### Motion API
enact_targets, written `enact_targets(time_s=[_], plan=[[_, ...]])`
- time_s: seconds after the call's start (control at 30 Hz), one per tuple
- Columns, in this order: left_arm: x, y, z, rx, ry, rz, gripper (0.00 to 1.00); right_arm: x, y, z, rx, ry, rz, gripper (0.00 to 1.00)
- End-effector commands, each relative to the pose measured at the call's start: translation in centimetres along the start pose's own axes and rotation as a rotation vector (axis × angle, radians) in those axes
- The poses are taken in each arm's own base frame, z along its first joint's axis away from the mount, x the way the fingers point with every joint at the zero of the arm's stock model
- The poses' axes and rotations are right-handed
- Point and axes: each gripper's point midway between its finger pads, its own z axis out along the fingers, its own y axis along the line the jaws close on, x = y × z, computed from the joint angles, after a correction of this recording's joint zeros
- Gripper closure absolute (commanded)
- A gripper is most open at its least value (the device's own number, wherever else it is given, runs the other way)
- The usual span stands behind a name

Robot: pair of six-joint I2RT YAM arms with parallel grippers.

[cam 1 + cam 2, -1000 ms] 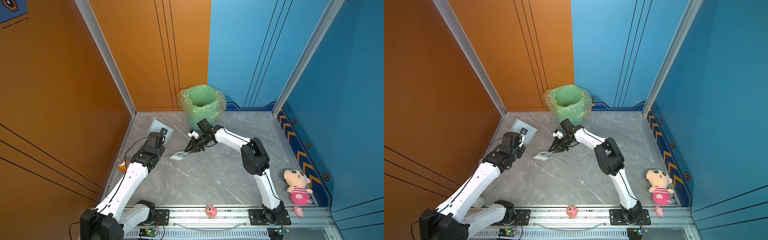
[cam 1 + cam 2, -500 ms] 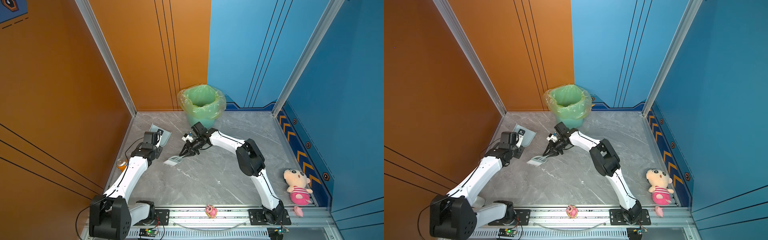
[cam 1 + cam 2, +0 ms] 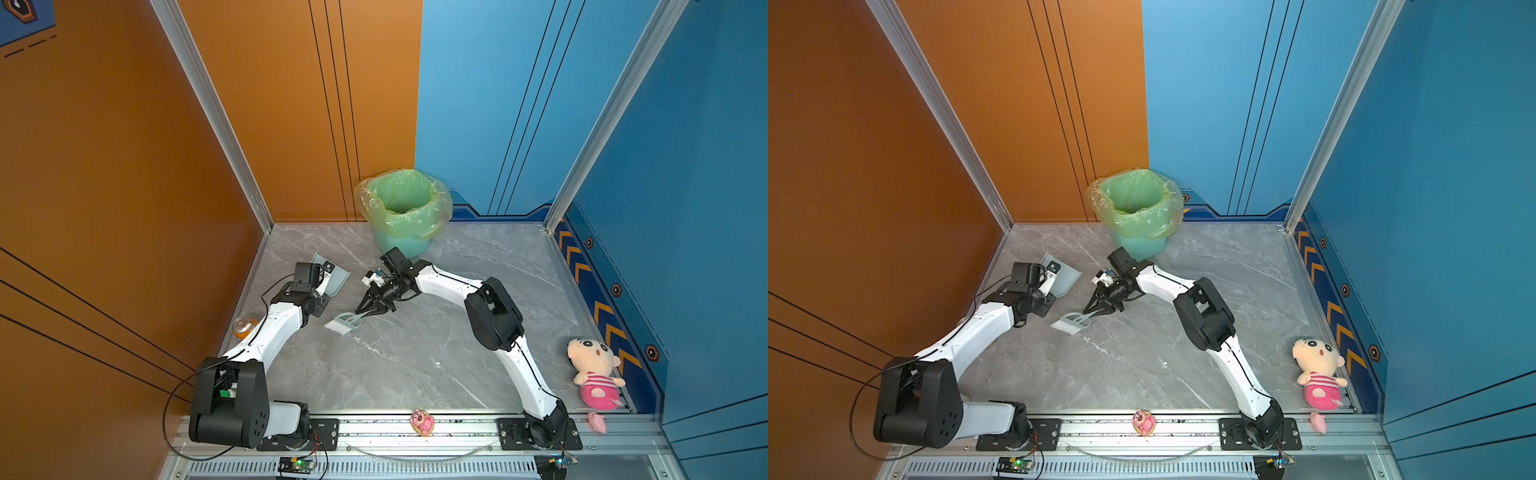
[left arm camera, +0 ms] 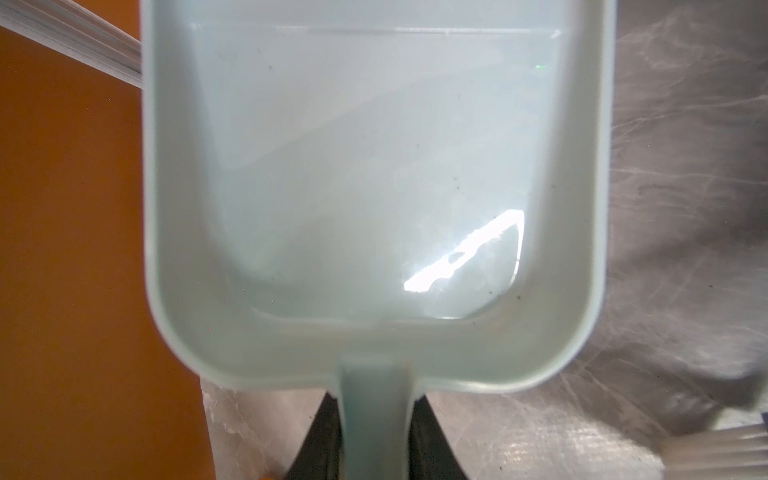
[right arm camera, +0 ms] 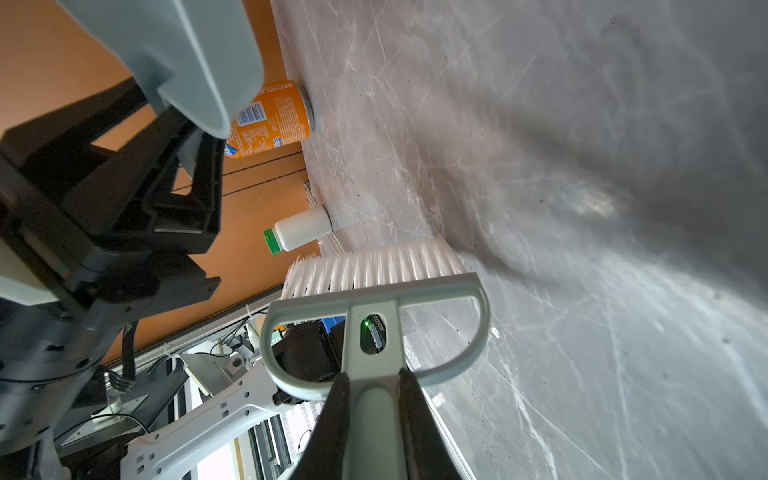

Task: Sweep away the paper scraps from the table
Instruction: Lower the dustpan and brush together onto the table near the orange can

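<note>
The right wrist view shows a white, green-capped bottle (image 5: 300,228) near the orange can (image 5: 272,120) by the wall (image 5: 266,195). The left hand (image 4: 374,413) is clamped on the dustpan (image 4: 374,166) handle. The right hand (image 5: 374,401) is clamped on the brush (image 5: 374,291) handle, over the grey, white-veined surface (image 5: 582,311).

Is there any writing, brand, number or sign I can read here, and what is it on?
"RECYCL", rest unclear: near the rim of the orange can.
Barcode and fine print on that can: too small to read.
Signs without words: orange chevron arrows low on the blue wall.
No label shows on the white bottle.
Nothing else is readable.
</note>
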Motion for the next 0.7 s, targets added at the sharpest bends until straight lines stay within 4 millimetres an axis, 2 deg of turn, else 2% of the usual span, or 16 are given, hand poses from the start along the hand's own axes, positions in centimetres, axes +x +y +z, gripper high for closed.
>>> enact_targets(time_s=[0.0,0.43,0.67], plan=[[0.5,-0.7,1.2,0.029,0.015,0.038,1.00,-1.0,0.1,0.5,-0.038,0.002,0.027,1.00],[1.3,-1.2,2.6,0.046,0.073,0.064,1.00,-2.7,-2.1,1.1,-0.042,-0.022,0.113,0.85],[1.8,-1.4,3.4,0.049,0.106,0.073,1.00,-3.5,-3.1,1.6,-0.046,-0.036,0.154,0.84]])
